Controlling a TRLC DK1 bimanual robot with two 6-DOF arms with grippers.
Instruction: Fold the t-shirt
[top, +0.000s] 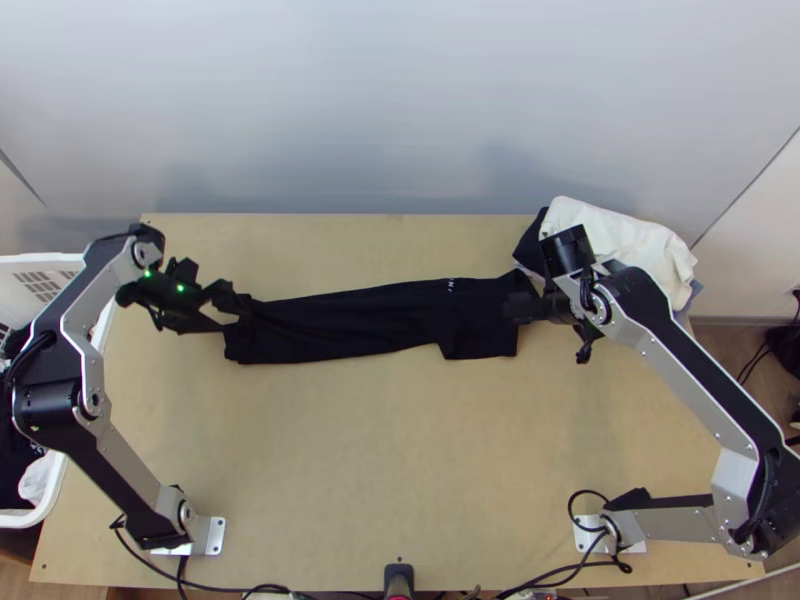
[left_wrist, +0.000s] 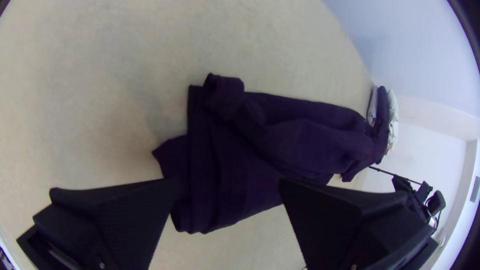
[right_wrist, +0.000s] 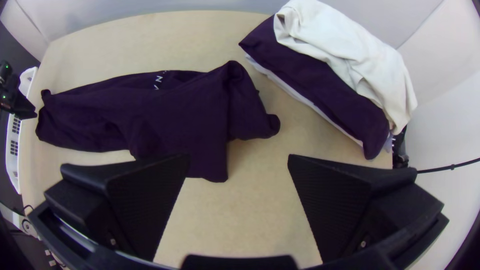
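Top view: wooden table (top: 400, 450), pale wall (top: 350, 110) behind; left end effector (top: 232, 312), right end effector (top: 512, 308): fingers apart.

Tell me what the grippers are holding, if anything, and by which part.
Nothing is held: the left gripper and the right gripper both stand open, and the dark t-shirt lies on the wooden table.
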